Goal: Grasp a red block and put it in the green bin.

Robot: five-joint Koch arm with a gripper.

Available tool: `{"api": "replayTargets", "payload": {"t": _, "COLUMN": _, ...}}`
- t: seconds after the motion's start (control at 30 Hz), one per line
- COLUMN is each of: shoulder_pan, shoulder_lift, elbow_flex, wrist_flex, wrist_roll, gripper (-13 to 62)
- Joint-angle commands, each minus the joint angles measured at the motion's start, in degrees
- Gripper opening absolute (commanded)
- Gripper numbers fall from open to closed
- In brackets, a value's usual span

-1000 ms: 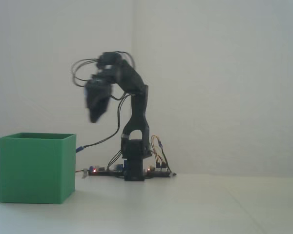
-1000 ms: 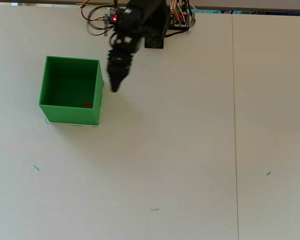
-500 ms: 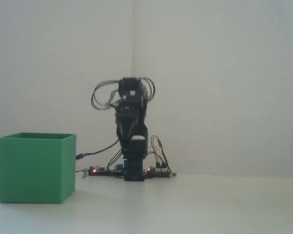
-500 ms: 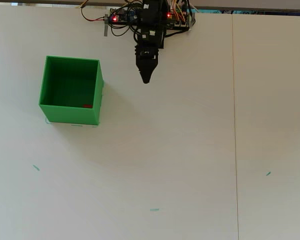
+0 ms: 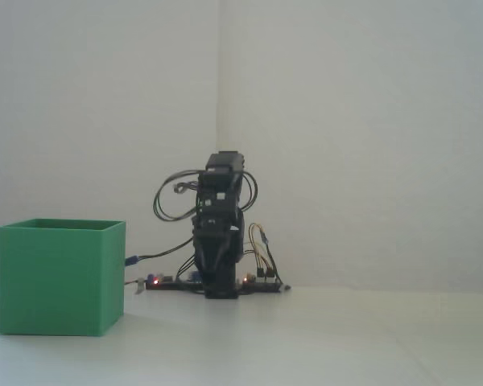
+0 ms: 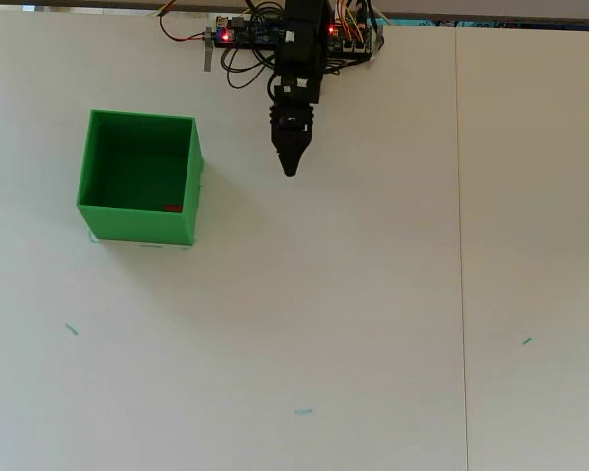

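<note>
Overhead view: my arm points its black gripper (image 6: 291, 169) down the picture from its base at the top edge of the white, matte table (image 6: 353, 324), the jaws drawn to a single dark point so that I read them as closed on nothing. To the left in that view stands the green bin (image 6: 98, 162), a bright cube with thin plain walls and an open top, and the red block (image 6: 172, 207) lies inside it, a small red patch on the floor against the near wall by the lower right corner. The gripper is well apart from the bin and off to its right, over bare tabletop, so the block sits low and left of it. Behind the arm I see a circuit board with red lights (image 6: 238, 32) and loops of black and coloured wire. A thin seam (image 6: 460, 245) runs down the table on the right, and a few small green marks (image 6: 302, 411) dot the surface. In the fixed view the arm (image 5: 219, 233) is folded low and compact before a pale wall corner, the bin (image 5: 60, 277) at left hiding its contents.
</note>
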Motion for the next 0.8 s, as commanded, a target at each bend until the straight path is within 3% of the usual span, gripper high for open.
{"api": "replayTargets", "payload": {"t": 0.0, "shoulder_pan": -1.0, "shoulder_lift": 4.6, "elbow_flex": 0.6, "wrist_flex": -5.1, "wrist_roll": 0.9, "gripper": 33.1}}
{"api": "replayTargets", "payload": {"t": 0.17, "shoulder_pan": -4.3, "shoulder_lift": 5.4, "elbow_flex": 9.6, "wrist_flex": -18.3, "wrist_roll": 13.4, "gripper": 34.1}}
{"api": "replayTargets", "payload": {"t": 0.77, "shoulder_pan": -3.9, "shoulder_lift": 5.2, "elbow_flex": 31.6, "wrist_flex": -45.0, "wrist_roll": 13.4, "gripper": 33.7}}
